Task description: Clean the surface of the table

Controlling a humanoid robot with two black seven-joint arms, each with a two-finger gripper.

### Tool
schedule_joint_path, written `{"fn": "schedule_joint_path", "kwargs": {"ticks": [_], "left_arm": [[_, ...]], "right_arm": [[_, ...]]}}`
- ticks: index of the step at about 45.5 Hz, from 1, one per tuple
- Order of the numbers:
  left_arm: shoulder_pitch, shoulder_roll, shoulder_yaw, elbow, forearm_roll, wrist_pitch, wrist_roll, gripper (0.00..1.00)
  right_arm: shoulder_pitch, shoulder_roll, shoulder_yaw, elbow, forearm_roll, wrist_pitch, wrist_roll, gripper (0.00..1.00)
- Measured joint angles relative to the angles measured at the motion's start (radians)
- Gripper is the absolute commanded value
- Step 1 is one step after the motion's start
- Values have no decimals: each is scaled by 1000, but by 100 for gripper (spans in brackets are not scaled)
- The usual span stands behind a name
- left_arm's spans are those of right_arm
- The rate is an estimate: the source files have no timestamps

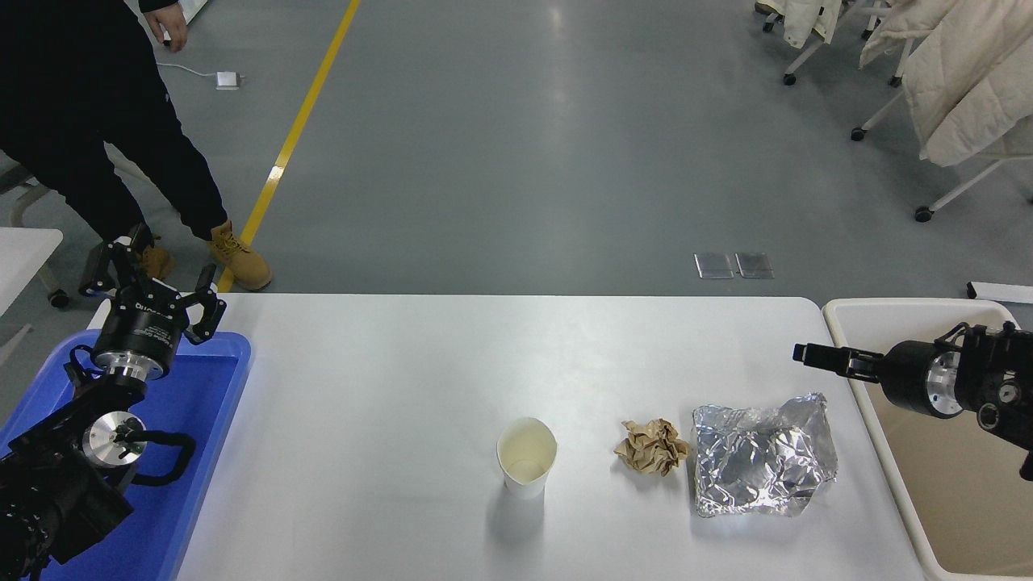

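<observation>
The white table surface [363,387] holds a white paper cup [526,456], upright near the front middle. Right of it lie a crumpled ball of brown paper [650,446] and a crumpled sheet of silver foil [763,456]. My right gripper [807,353] comes in from the right edge and points left, over the table's right edge just behind the foil; it touches nothing. It is seen side-on. My left gripper [157,274] is parked open and empty over the far end of the blue tray [202,403].
A beige bin [888,311] stands against the table's right edge, under my right arm. A person in dark clothes and tan boots [121,145] stands beyond the far left corner. Chairs draped with pale coats [960,73] stand at the far right.
</observation>
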Motion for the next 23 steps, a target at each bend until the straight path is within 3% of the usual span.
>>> {"fn": "schedule_joint_path", "kwargs": {"ticks": [14,23], "left_arm": [[0,0,0,0,0,0,0,100],[0,0,0,0,0,0,0,100]], "right_arm": [[16,-32,-52,26,-26,0,18,100],[63,-113,-50,190,-30,5,19,100]]}}
